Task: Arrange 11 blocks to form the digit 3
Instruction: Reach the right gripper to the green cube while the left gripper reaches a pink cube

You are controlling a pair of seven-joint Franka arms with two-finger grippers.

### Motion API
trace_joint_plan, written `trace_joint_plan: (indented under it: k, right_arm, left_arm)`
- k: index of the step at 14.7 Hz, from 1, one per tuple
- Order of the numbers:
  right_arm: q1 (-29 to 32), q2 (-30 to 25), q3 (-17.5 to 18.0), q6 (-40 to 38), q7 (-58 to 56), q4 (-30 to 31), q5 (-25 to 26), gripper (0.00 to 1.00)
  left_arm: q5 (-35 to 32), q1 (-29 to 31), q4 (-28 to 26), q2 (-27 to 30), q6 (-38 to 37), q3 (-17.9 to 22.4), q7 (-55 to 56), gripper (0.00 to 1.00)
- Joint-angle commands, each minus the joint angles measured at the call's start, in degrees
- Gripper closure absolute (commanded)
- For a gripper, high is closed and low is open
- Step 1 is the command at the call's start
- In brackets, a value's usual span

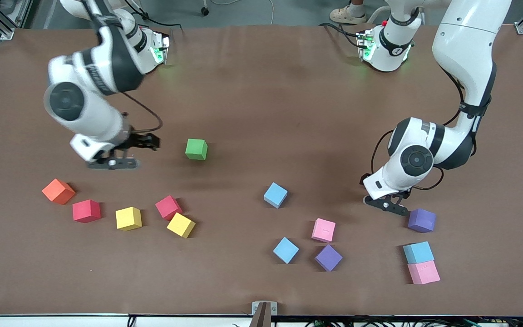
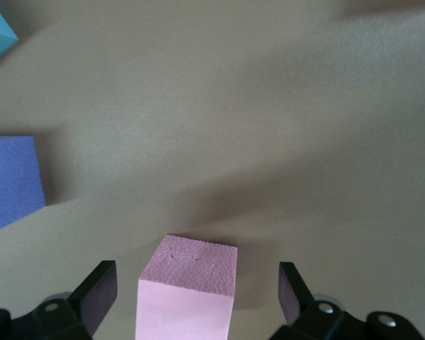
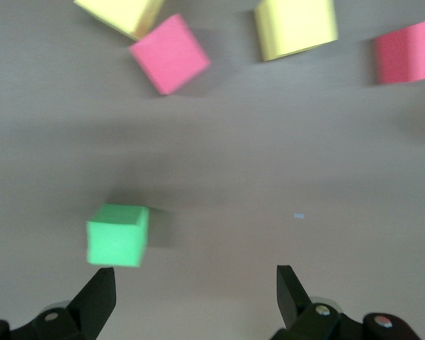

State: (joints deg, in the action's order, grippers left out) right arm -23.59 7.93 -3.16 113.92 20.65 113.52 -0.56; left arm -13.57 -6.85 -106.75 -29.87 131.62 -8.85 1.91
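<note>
The left claw, spread and empty, hung low in the frame, the small matte pink cube lined up between its fingers. The right claw, also spread, moved near the green cube.

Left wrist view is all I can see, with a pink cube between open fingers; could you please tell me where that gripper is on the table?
Observer: The left gripper is low toward the left arm's end of the table, just beside a purple cube. From the front, the arm hides the pink cube.
Operator: Thank you. What is the right arm doing, please?
Observer: The right gripper hangs open over the table toward the right arm's end, beside the green cube, and it holds nothing.
</note>
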Motion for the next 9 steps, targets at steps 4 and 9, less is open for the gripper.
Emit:
trace_joint_plan:
  k: [4,9]
  right_arm:
    - [-6.4,4.2,-0.5,7.4,7.2,5.9,-1.5,0.00]
    - [-9.0,8.4,-0.6,10.1,7.2,6.0,-3.9,0.00]
  left_arm:
    - [-4.4,0.7,-6.0,1.5,3.2,-0.1,-1.0,0.00]
    - [-5.2,1.2,-6.7,1.2,4.3,-0.1,-1.0,0.26]
